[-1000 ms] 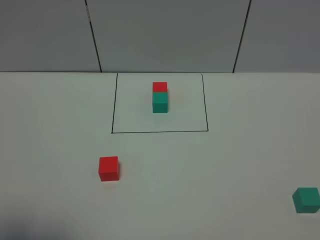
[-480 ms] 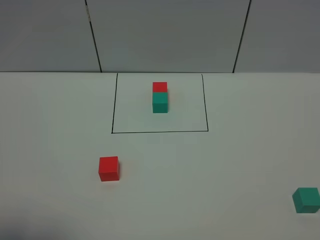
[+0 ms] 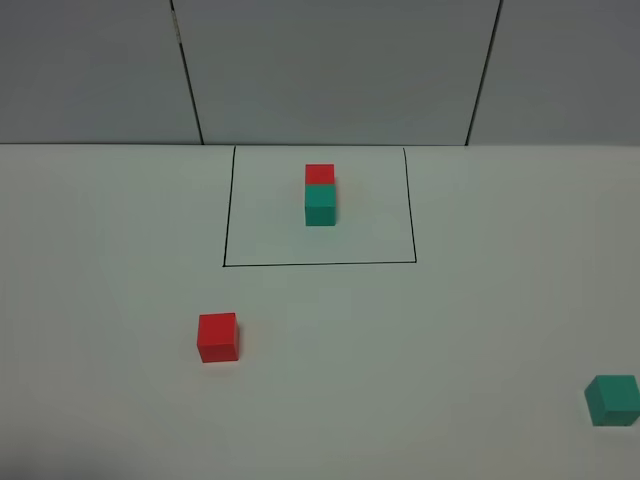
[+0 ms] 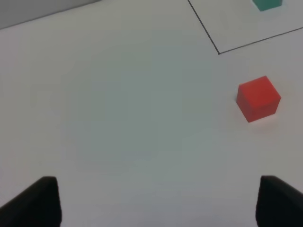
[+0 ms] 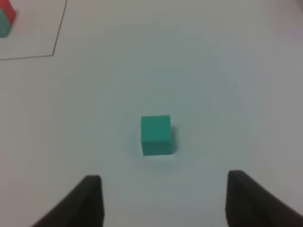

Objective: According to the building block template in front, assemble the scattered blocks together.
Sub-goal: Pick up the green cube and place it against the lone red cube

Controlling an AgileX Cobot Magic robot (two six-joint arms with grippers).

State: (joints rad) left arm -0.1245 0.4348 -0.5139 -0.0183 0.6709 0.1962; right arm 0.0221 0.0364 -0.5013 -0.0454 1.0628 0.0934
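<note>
The template, a red cube (image 3: 319, 174) joined to a teal cube (image 3: 320, 204), stands inside a thin black outline (image 3: 320, 264) at the back middle of the white table. The loose red cube (image 3: 217, 337) lies front left; the left wrist view shows it (image 4: 258, 99) ahead and to one side of my open left gripper (image 4: 158, 201). The loose teal cube (image 3: 612, 399) lies at the far right edge; the right wrist view shows it (image 5: 156, 135) just ahead of my open right gripper (image 5: 163, 201), between the line of its fingers. Neither gripper shows in the high view.
A grey panelled wall (image 3: 330, 70) closes the back of the table. The outline's corner (image 4: 218, 53) and the template's teal cube (image 4: 267, 4) show in the left wrist view; the template (image 5: 5, 19) shows at the right wrist view's edge.
</note>
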